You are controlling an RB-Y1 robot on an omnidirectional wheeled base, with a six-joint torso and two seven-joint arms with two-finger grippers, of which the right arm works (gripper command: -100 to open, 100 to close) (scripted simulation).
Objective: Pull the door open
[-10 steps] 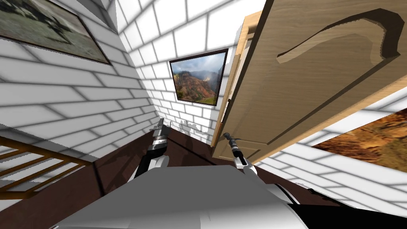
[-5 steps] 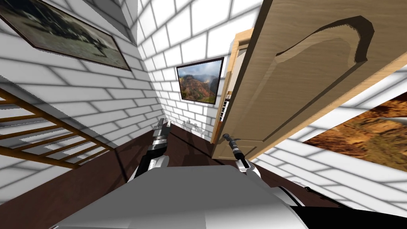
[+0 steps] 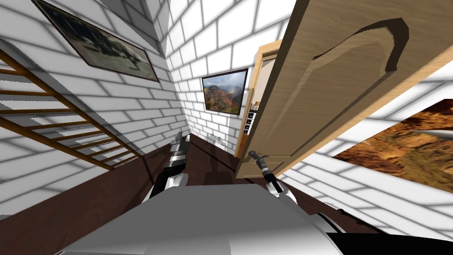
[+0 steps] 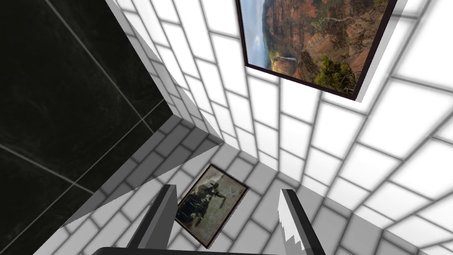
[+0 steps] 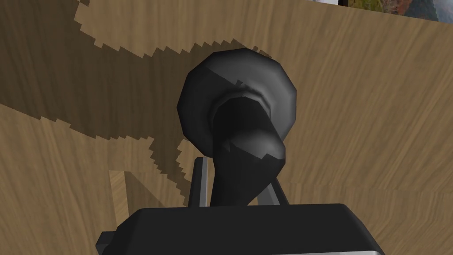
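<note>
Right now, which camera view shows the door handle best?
The right wrist view: the dark door handle stands large against the wooden door, with the right claw shut on its lever. The head view shows it small, at the right arm's tip. The left wrist view faces elsewhere.

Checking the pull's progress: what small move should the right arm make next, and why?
Probably draw the handle back a little, swinging the door wider: the right gripper is shut on the handle, and the door stands only partly open.
</note>
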